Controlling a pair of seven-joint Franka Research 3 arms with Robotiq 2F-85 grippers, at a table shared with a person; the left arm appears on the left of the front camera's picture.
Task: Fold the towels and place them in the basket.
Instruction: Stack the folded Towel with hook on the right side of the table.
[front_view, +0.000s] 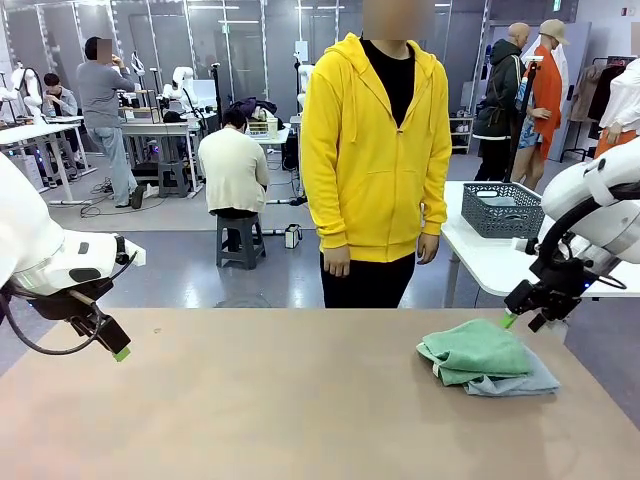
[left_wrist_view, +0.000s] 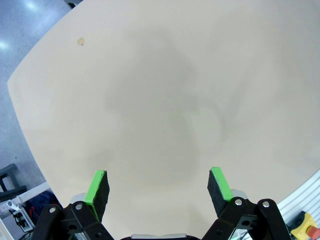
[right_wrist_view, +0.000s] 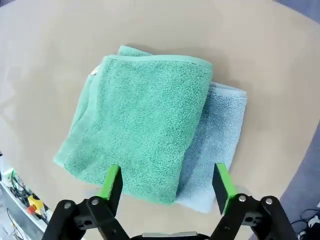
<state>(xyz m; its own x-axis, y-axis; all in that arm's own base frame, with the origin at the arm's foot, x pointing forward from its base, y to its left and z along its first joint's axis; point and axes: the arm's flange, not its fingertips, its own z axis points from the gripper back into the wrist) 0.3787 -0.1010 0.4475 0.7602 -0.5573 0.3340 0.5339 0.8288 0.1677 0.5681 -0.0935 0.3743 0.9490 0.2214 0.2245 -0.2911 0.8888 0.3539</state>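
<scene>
The front view takes in the whole scene: a person in a yellow hoodie (front_view: 376, 150) stands at the far side of the counter (front_view: 280, 400), arms hanging down, and the dark grey basket (front_view: 502, 208) sits on a separate white table (front_view: 480, 262) behind and to the right, well apart from the towels. The right wrist view adds the detail of the stack: the green towel (right_wrist_view: 142, 127) lies folded on top of the pale blue-grey towel (right_wrist_view: 217, 145), which pokes out along one side and at a corner. From the front the same pair shows as the green towel (front_view: 476, 352) over the blue-grey one (front_view: 515, 382), resting on the right part of the counter. The left wrist view looks down on bare counter surface (left_wrist_view: 165, 100) with a small mark (left_wrist_view: 80, 41) near its edge.

The left hand (front_view: 113, 347) hangs low at the left edge of the counter, tilted downward, its fingers spread wide with nothing between them; its own camera shows the left hand (left_wrist_view: 159, 187) open over the bare surface. The right hand (front_view: 524, 320) hovers just above the far right edge of the stack, pointing down. In its own view the right hand (right_wrist_view: 167, 185) has its fingers spread wide, empty, poised over the near edge of the towels without touching them.
</scene>
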